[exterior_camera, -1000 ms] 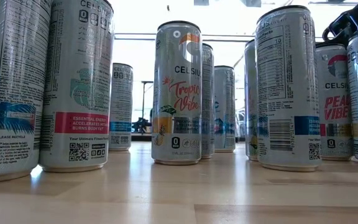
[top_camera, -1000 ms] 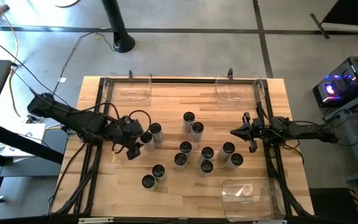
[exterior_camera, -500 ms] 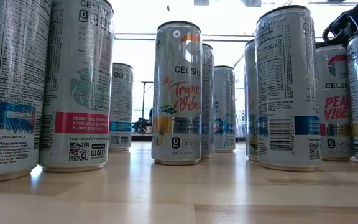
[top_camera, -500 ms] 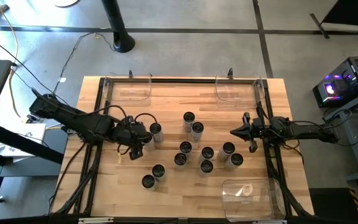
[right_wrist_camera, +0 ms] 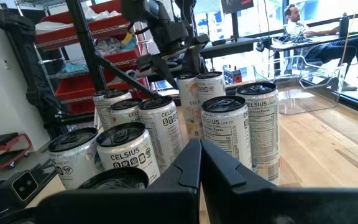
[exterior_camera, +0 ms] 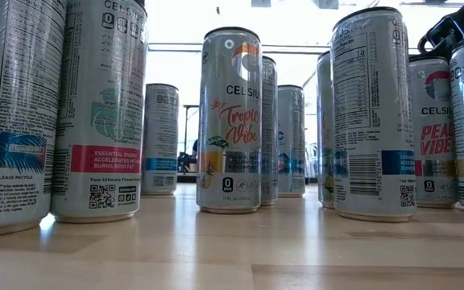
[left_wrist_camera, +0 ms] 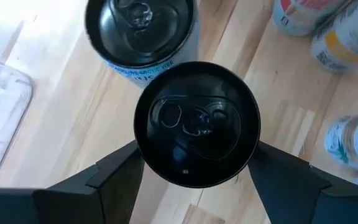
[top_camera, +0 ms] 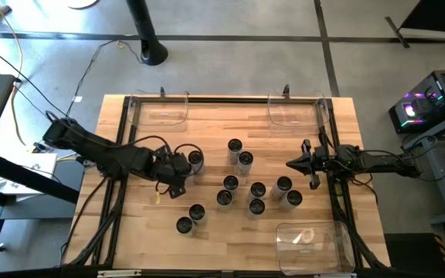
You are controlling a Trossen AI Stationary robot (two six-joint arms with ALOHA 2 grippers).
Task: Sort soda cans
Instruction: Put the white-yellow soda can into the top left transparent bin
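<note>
Several soda cans [top_camera: 246, 185] stand upright on the wooden table [top_camera: 207, 232], most of them in a loose group at its middle. Two more [top_camera: 190, 218] stand nearer the front. My left gripper [top_camera: 178, 174] is open over a dark-topped can [left_wrist_camera: 196, 118] at the left of the group. One finger [left_wrist_camera: 120, 174] stands on each side of that can's top. A second can [left_wrist_camera: 140, 31] stands just beyond it. My right gripper [top_camera: 290, 164] waits shut at the table's right side, level, right of the group. My left gripper comes at the can slanting down from the table's left, its fingers [left_wrist_camera: 278, 177] beside the rim of the can's top [left_wrist_camera: 250, 146] on two opposite sides. I cannot tell whether they touch the can. The can stands upright on the table.
Clear plastic bins stand at the far left [top_camera: 161, 110], far right [top_camera: 292, 110] and near right [top_camera: 315, 245] of the table. A black frame [top_camera: 122, 154] runs along the table's edges. Bare wood lies at the near left.
My left gripper has moved toward the table's right edge and down, coming over the left can of the pair at the group's left. Its fingers have stayed equally far apart. The far can of that pair has shifted slightly; the others have kept their places.
</note>
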